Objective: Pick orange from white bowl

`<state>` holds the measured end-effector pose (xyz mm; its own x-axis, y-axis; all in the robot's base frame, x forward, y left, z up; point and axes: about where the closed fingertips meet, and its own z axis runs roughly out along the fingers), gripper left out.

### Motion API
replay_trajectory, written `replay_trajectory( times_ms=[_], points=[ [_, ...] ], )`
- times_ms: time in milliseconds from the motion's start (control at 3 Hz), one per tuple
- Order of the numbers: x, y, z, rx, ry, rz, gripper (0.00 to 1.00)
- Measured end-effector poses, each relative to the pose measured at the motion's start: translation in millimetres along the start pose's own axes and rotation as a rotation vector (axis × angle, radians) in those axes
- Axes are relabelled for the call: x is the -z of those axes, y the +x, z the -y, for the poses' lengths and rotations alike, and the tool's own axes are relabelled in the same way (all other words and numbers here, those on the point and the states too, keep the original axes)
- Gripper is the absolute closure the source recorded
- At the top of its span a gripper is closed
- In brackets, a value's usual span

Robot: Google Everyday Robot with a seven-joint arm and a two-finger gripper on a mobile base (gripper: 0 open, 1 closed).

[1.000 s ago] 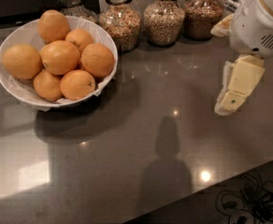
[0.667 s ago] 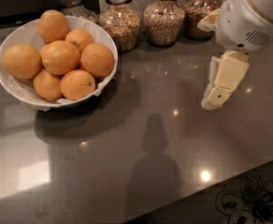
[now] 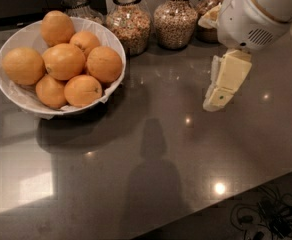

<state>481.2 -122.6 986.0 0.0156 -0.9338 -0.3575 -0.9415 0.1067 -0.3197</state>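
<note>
The dark grey counter carries everything. The robot's white arm reaches in over the back right corner, likely set high so that it can pass above the jars and the bowl's rim. The white bowl sits toward the back left corner, wide and shallow, lined with crinkled white paper. Seven oranges are heaped in it above the rim, so a top one can probably be lifted without disturbing much. Four glass jars stand in a row along the back edge, out of the working space. The two middle ones hold pale grain or cereal, and the others are too cut off to read. The gripper hangs above the counter near the right edge, well apart from the bowl and carrying nothing. It is released, not clenched
</note>
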Motion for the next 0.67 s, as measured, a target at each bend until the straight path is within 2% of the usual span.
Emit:
replay_trajectory(
  times_ms=[333,667],
  points=[
    [-9.4,-37.7,14.0,0.07,-0.006,0.095,0.0],
    [-23.0,-73.4,20.2,0.124,-0.038,0.194,0.0]
  ],
)
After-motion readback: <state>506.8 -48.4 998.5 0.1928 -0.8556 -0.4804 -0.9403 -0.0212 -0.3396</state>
